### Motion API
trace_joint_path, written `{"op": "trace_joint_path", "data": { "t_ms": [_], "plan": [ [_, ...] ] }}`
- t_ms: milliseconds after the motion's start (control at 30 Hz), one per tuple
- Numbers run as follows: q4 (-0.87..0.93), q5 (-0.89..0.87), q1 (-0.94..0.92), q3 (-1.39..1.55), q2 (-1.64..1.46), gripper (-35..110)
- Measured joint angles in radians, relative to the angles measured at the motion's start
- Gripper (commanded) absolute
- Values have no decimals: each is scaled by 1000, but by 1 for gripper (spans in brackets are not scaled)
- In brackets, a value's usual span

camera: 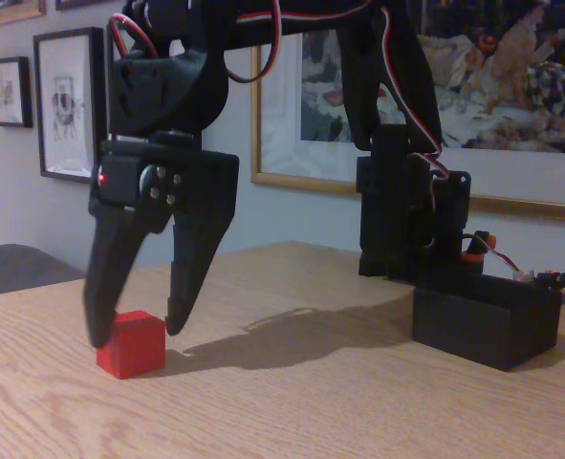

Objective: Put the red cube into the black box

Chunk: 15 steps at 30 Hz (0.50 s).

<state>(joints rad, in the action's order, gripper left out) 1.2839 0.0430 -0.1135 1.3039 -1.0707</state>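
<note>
Fixed view: my black two-finger gripper (pixel 134 335) spread open, straddling small matte red cube (pixel 131 343) on wooden table (pixel 292 402), nothing gripped. Grasp step. Next I close, lift, carry right to low black open-topped box (pixel 486 320).

Black arm arched over from its base, pincer (pixel 134 335) pointing down, fingers spread apart, tips seemingly at table level
</note>
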Motion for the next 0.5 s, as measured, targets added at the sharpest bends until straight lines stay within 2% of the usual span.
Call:
{"op": "trace_joint_path", "data": {
  "t_ms": [500],
  "plan": [
    [0, 0, 0, 2, 11, 9]
  ]
}}
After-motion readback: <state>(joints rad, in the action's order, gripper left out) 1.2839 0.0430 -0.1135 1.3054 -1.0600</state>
